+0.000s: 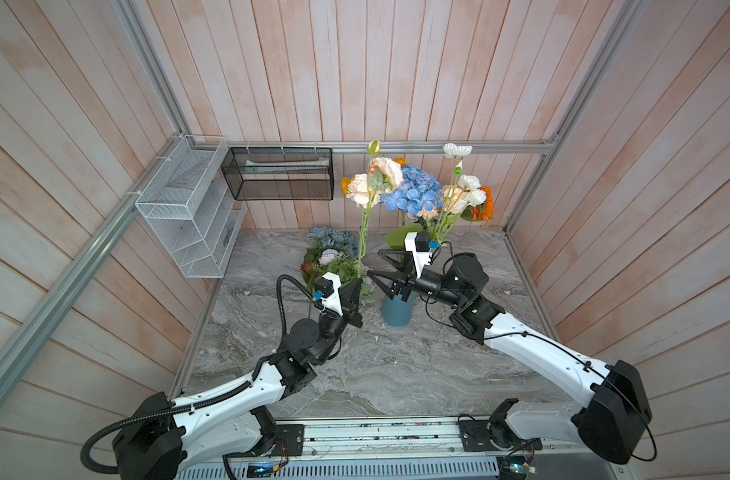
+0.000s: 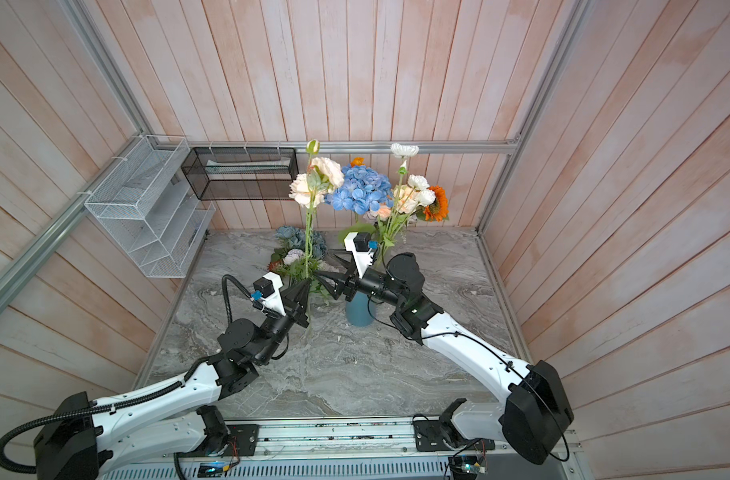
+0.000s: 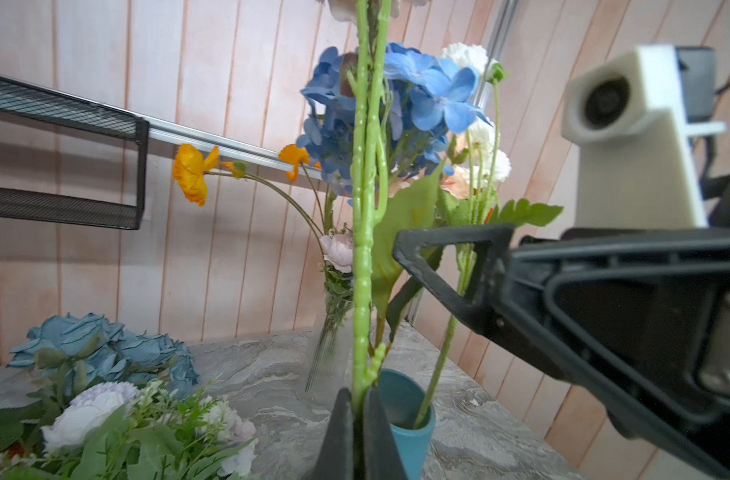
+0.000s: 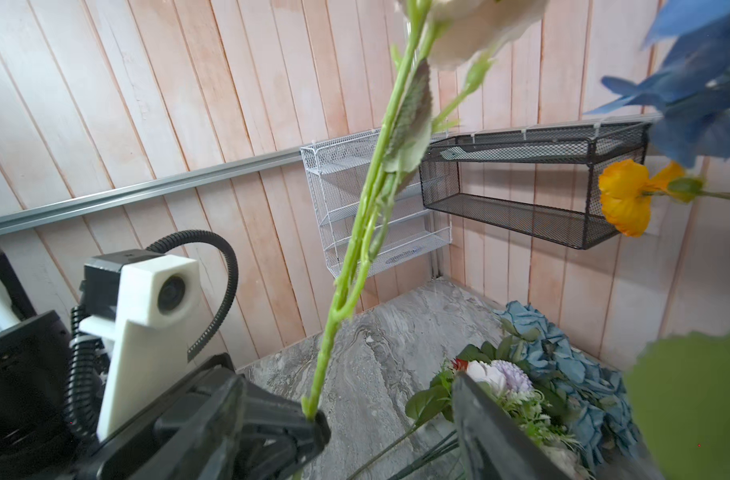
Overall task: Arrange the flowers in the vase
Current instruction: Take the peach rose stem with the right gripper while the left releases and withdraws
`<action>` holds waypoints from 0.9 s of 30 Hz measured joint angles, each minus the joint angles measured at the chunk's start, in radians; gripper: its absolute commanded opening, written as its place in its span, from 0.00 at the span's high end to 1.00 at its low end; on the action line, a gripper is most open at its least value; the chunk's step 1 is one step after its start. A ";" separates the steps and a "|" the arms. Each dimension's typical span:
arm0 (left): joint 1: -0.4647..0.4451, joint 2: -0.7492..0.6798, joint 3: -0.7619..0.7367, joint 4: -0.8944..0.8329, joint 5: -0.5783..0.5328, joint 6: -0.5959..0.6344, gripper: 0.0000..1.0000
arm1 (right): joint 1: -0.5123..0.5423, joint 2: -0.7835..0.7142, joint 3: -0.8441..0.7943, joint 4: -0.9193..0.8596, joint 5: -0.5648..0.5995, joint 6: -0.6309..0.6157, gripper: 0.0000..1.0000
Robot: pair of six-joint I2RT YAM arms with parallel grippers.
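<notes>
Where the white wire rack (image 1: pixel 184 216) and the black mesh basket (image 1: pixel 280 174) hang on the walls at left, loose flowers (image 1: pixel 330 253) lie heaped near the back edge of the tabletop (image 1: pixel 375 374). Just right of the heap, the left gripper (image 1: pixel 358 284) is clamped on a peach rose stem (image 1: pixel 362 245), which it holds upright. The right gripper (image 1: pixel 374 262), jaws apart, sits just beside that stem and above the teal vase (image 1: pixel 396 313), which stands mid-tabletop. Open marble stretches toward the front edge.
</notes>
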 measured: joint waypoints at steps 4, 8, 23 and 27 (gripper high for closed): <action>-0.030 0.010 0.001 0.026 0.018 0.064 1.00 | 0.002 0.019 0.005 0.023 -0.034 0.029 0.30; -0.032 0.016 0.002 0.046 0.018 0.105 1.00 | 0.006 0.031 0.005 0.036 -0.059 0.059 0.41; -0.031 0.018 0.002 0.066 0.021 0.137 1.00 | 0.017 0.043 0.005 0.067 -0.110 0.116 0.99; -0.031 0.018 0.002 0.067 0.021 0.138 0.94 | 0.019 0.043 0.005 0.072 -0.114 0.114 1.00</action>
